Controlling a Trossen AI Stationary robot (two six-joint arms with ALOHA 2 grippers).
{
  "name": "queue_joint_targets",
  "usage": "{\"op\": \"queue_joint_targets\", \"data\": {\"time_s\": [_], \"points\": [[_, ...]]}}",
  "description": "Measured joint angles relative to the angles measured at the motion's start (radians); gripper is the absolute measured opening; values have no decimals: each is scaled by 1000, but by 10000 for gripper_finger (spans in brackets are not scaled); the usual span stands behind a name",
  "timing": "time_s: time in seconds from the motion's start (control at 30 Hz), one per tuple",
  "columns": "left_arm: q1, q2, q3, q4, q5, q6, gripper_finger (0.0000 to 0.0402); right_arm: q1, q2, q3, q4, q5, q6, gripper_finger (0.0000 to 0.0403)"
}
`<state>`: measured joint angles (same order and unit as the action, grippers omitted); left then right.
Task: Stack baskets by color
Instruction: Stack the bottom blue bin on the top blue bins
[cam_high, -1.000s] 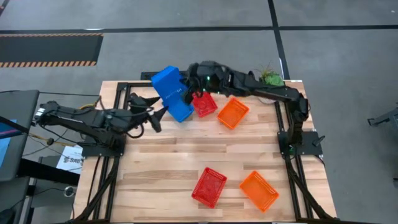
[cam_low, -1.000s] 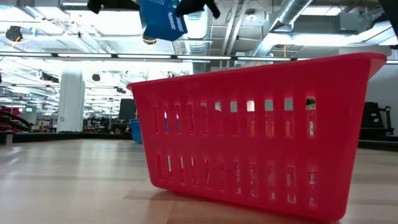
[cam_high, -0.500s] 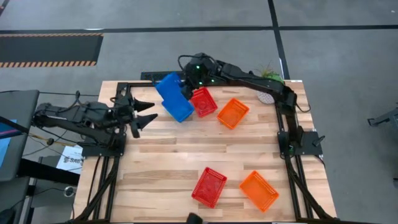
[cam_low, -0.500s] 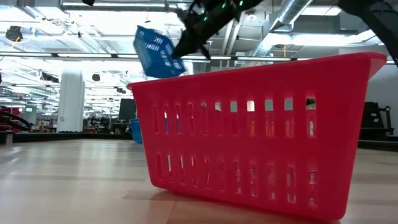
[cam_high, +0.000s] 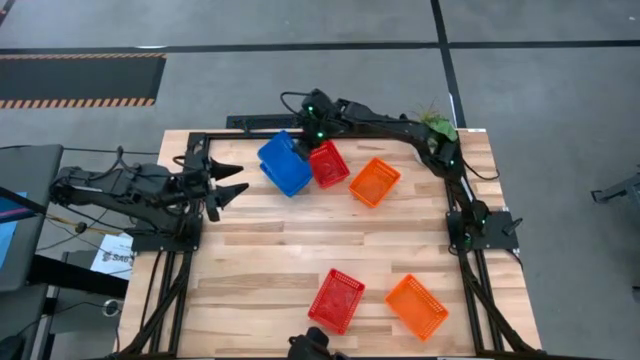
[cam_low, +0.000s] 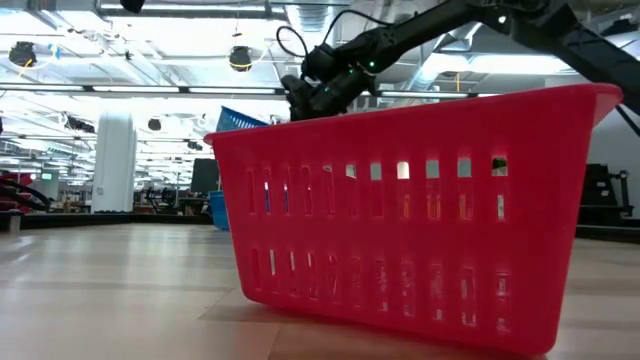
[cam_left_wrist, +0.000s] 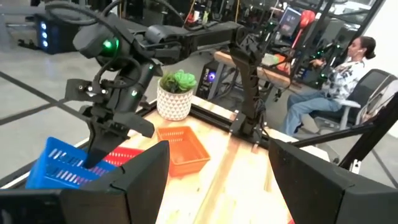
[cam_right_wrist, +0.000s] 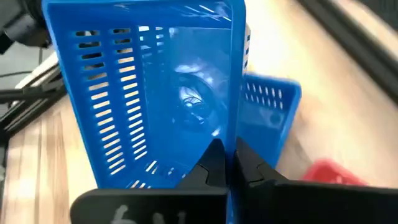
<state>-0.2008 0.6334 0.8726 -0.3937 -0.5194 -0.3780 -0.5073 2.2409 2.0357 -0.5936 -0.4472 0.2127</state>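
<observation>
My right gripper (cam_high: 303, 140) (cam_right_wrist: 225, 163) reaches over the far left of the table, shut on a blue basket (cam_high: 283, 162) (cam_right_wrist: 149, 93). This basket hangs tilted over another blue basket (cam_right_wrist: 272, 102). A red basket (cam_high: 328, 163) and an orange one (cam_high: 374, 181) stand beside them on their bottoms. A second red basket (cam_high: 336, 300) (cam_low: 420, 220) and a second orange one (cam_high: 416, 306) sit near the front edge. My left gripper (cam_high: 238, 180) (cam_left_wrist: 217, 171) hovers open, left of the blue baskets. My right gripper pinches one wall of the blue basket (cam_right_wrist: 234, 134) at its rim, one finger inside the basket and one outside. The fingers slant down from the table's far right. The basket hangs tilted, its open side toward the wrist; whether it touches the blue basket below, I cannot tell.
A white pot with a green plant (cam_high: 434, 125) (cam_left_wrist: 176, 93) stands at the far right corner by the right arm's frame. A person (cam_left_wrist: 339, 78) sits beyond the table. Bare wood (cam_high: 300, 240) stretches across the table's middle.
My right gripper has come down with the blue basket, which has sunk from high above the table to just over the other blue basket and tipped flatter. My left gripper has drawn back toward the table's left edge, staying open.
</observation>
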Motion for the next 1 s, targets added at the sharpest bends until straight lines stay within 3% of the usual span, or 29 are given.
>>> {"op": "queue_joint_targets", "data": {"time_s": [1.0], "points": [[0, 1, 0, -20, -4, -19, 263, 8, 6, 1, -114, 60, -11, 17]]}}
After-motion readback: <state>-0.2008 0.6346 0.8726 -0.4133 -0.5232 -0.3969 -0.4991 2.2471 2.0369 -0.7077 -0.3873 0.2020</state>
